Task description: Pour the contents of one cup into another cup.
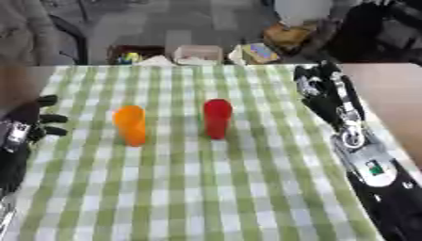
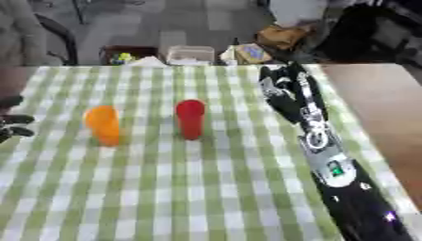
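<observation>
An orange cup (image 1: 130, 125) and a red cup (image 1: 217, 118) stand upright side by side on the green-and-white checked cloth (image 1: 198, 188), the orange one to the left. My right hand (image 1: 321, 92) hovers to the right of the red cup, apart from it, fingers partly curled. At the left edge my left hand (image 1: 33, 123) hovers with relaxed fingers, holding nothing, well left of the orange cup. What the cups hold is hidden.
Beyond the table's far edge sit a dark box (image 1: 132, 54), a pale container (image 1: 196, 54) and a colourful packet (image 1: 260, 52) on the floor. A bare wooden tabletop (image 1: 392, 99) shows right of the cloth.
</observation>
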Robot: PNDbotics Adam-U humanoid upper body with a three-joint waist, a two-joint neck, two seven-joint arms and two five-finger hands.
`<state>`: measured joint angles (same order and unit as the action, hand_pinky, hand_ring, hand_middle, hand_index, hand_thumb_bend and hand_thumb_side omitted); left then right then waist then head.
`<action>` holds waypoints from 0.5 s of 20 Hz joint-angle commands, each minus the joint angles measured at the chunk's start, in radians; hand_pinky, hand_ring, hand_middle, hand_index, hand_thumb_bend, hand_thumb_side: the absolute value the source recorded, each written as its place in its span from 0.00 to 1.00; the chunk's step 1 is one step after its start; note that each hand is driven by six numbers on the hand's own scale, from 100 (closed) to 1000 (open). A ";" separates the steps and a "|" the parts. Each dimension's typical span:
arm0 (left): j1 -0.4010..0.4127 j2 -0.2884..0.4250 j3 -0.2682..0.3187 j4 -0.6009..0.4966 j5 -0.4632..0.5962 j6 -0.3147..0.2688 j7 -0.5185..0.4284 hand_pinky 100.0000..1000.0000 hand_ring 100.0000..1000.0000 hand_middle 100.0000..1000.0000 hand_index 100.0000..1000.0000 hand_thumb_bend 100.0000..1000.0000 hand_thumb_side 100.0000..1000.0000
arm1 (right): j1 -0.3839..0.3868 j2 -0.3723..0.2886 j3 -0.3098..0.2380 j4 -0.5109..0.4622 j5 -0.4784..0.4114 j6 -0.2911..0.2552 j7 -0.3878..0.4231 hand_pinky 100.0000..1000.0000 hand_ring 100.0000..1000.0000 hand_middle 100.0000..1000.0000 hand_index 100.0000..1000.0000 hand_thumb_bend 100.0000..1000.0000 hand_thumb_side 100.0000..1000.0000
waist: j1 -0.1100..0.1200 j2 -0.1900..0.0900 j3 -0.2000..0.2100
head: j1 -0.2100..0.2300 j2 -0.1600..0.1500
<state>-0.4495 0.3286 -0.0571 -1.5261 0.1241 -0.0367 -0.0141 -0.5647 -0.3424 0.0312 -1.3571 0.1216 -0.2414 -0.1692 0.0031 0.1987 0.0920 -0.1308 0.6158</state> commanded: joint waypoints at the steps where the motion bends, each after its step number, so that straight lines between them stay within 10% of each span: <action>1: -0.047 0.022 0.003 0.067 -0.004 -0.017 -0.004 0.57 0.66 0.82 0.77 0.67 0.77 | -0.012 -0.010 -0.001 -0.030 -0.011 -0.003 0.007 0.47 0.68 0.33 0.85 0.06 0.49 | -0.002 -0.018 -0.002 | 0.007 -0.011; 10: -0.177 -0.009 -0.039 0.282 -0.109 -0.051 -0.001 0.61 0.71 0.86 0.81 0.63 0.54 | -0.015 -0.003 0.005 -0.034 -0.014 -0.003 0.012 0.47 0.68 0.32 0.85 0.06 0.49 | -0.007 -0.014 -0.019 | 0.019 -0.013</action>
<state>-0.6046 0.3111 -0.0920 -1.2561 0.0324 -0.0794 -0.0158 -0.5631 -0.3358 0.0377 -1.3683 0.1137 -0.2419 -0.1622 -0.0038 0.1989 0.0730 -0.1153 0.6129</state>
